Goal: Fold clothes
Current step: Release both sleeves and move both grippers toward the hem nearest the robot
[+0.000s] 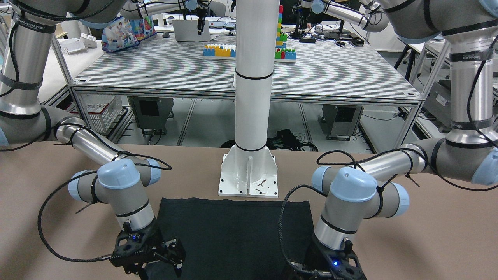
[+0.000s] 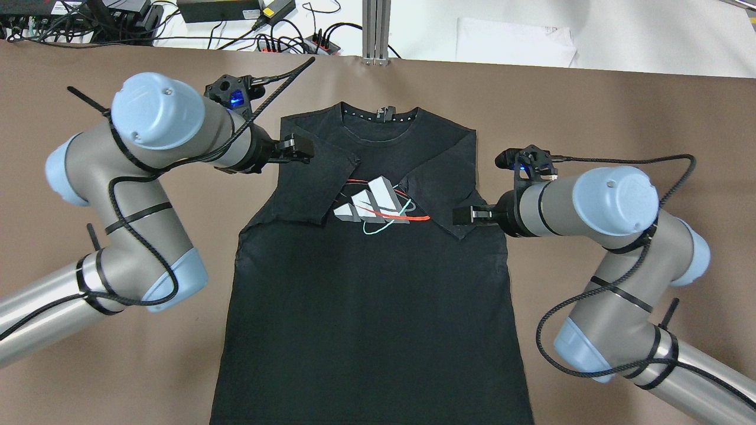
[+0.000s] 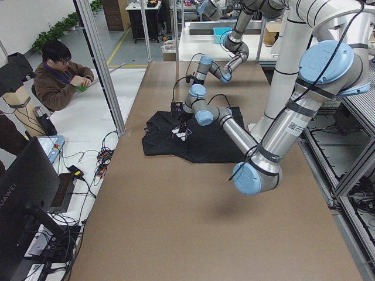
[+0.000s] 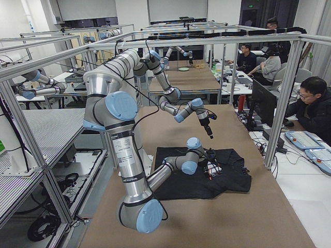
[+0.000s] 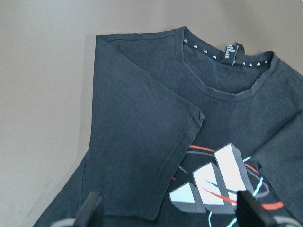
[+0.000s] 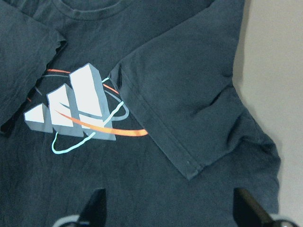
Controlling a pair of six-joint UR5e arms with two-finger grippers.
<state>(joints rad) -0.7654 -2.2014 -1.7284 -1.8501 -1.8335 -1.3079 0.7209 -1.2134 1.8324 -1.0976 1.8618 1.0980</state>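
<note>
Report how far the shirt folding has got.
Done: the left sleeve and right sleeve lie folded in over the chest of the shirt, flanking the logo. In hand: nothing. The left gripper and right gripper are open near the sleeves, fingers apart, gripping no fabric. Left: the body lies flat at full length, so its folds remain.

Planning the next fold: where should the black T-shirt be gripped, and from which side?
Likely the T-shirt at its two hem corners, left tool and right tool each from its outer side: sleeves folded in leave those edges straight and flat.
</note>
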